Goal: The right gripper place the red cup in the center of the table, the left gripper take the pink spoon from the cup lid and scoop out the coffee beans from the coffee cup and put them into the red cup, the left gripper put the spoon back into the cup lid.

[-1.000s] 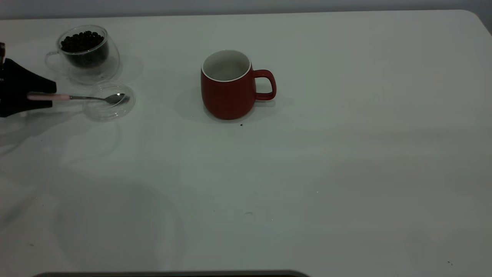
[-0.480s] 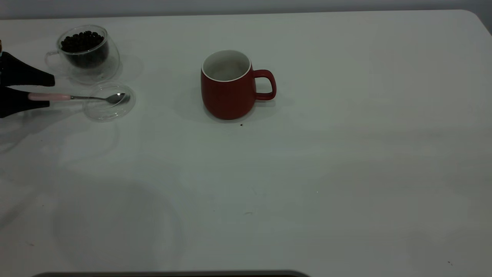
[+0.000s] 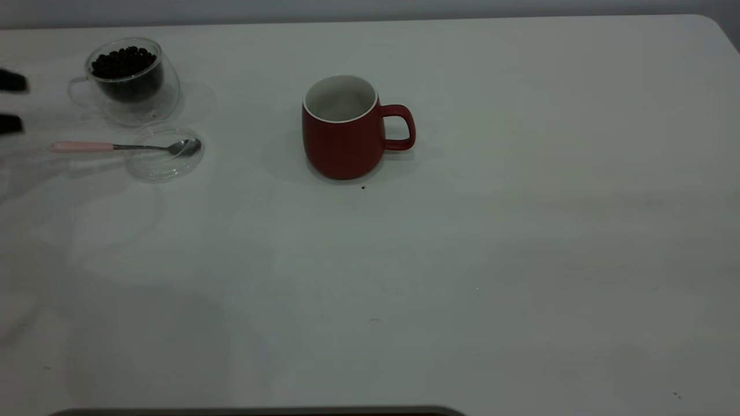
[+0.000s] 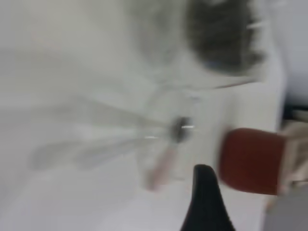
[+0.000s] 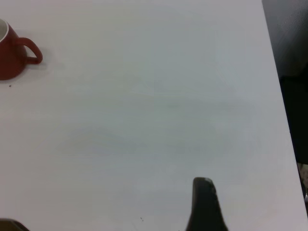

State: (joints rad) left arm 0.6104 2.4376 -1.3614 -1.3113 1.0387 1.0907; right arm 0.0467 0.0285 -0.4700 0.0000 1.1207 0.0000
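The red cup [image 3: 344,130] stands upright near the middle of the table [image 3: 462,260], handle to the right, and shows in the left wrist view [image 4: 250,161] and the right wrist view [image 5: 7,53]. The pink spoon [image 3: 87,147] lies free, its metal bowl resting in the cup lid [image 3: 165,156] and its handle sticking out over the table. Behind the lid, the coffee cup [image 3: 127,75] holds the coffee beans [image 3: 123,60]. My left gripper [image 3: 11,103] is open at the far left edge, clear of the spoon handle. My right gripper [image 5: 204,207] hovers over bare table far right of the red cup.
A tiny dark speck [image 3: 363,187] lies just in front of the red cup. The table's right edge [image 5: 279,96] runs close to the right gripper. A dark strip [image 3: 260,411] borders the near edge of the table.
The left gripper opened, let go of the spoon handle and pulled back to the left. The spoon settled on the lid, shifted slightly right.
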